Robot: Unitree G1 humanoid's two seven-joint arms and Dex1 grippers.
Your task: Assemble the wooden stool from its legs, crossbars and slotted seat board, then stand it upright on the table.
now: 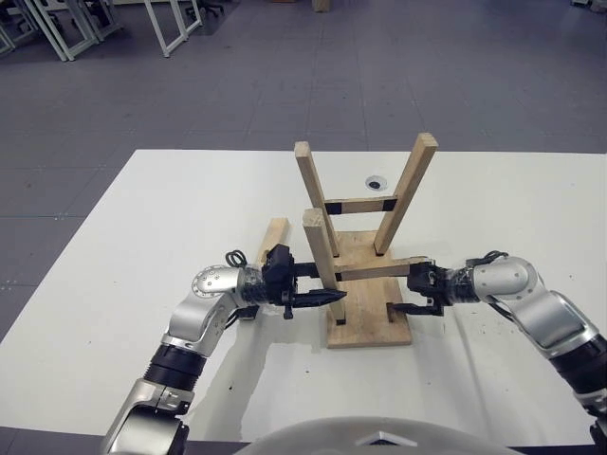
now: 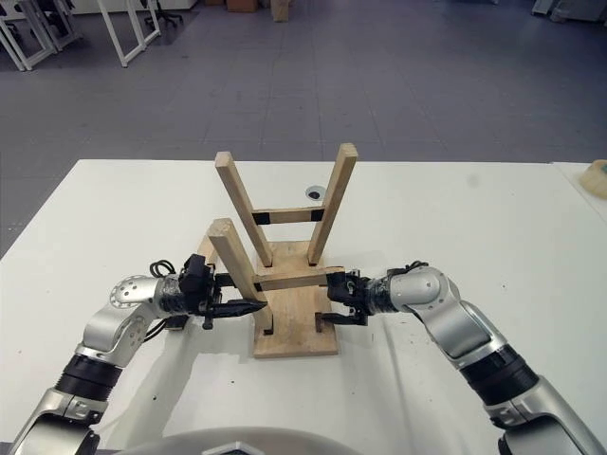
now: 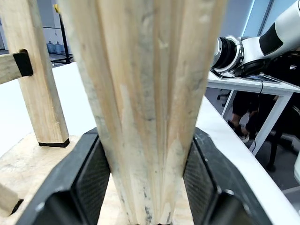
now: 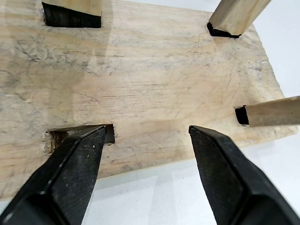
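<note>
Far left of the action, a spare leg point(image 1: 273, 237) lies flat on the desk point(image 1: 114, 284), loose and waiting. Next over, the left gripper point(image 1: 321, 284) is clenched on the near leg point(image 1: 318, 237), low on the shaft, holding it upright at the left edge of the seat board point(image 1: 370, 324). The board lies flat in the lower middle of the frame. Behind it, towards the centre, two far legs point(image 1: 313, 185) stand splayed in the board, and the far crossbar point(image 1: 360, 205) joins them, so that half looks done. A near crossbar point(image 1: 379, 269) runs rightward from the held leg, its right end free. Then the right gripper point(image 1: 408, 291): released, fingers spread wide, low over the board's near right corner, just beside an empty slot point(image 4: 109, 133).

My read is roughly three quarters built. What's left is the fourth leg, mating it to that free crossbar end, then turning the stool onto its feet.

Around it, a cable hole point(image 1: 377, 180) sits in the desk beyond the stool, and white table frames point(image 1: 171, 24) stand on the floor at upper left, well apart. The snag, I'd say, is that the spare leg lies on the left, past the held leg, so the free gripper would have to reach across the standing wood
</note>
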